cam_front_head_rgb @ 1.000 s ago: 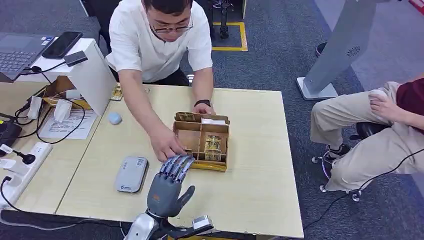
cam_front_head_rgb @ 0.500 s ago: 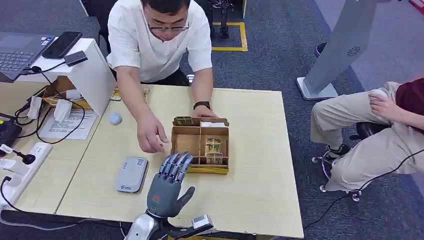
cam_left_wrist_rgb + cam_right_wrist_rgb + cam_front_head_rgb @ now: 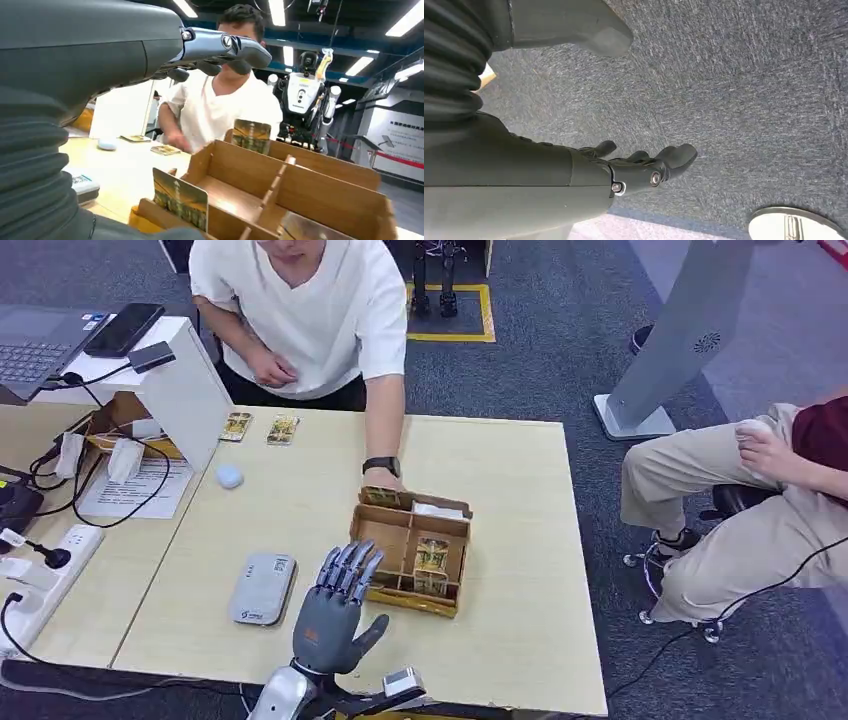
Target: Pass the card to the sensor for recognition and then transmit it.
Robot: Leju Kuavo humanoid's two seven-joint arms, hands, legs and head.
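So far nothing of the task is done, as I judge it: my left robot hand [image 3: 335, 610] is raised over the near edge of the worktop [image 3: 520, 630], fingers spread and straight, holding nothing. Its fingertips reach just to the near left corner of the cardboard box [image 3: 410, 550], a shallow tray split into compartments. My right robot hand [image 3: 644, 167] hangs at my side over grey carpet, fingers extended, holding nothing.

Several picture cards stand on edge in the box. One card [image 3: 180, 198] leans in the near compartment, closest to my left robot hand; others [image 3: 431, 555] stand in the right-hand compartment. Just left of my hand lies the sensor [image 3: 262, 588], a flat grey card reader, with no card on it.

At the far side a person [image 3: 310, 310] in a white shirt rests one hand on the box's far edge. Two more cards [image 3: 260, 427] lie flat at the far left.

Still to do: pick a card, hold it to the sensor, hand it on.
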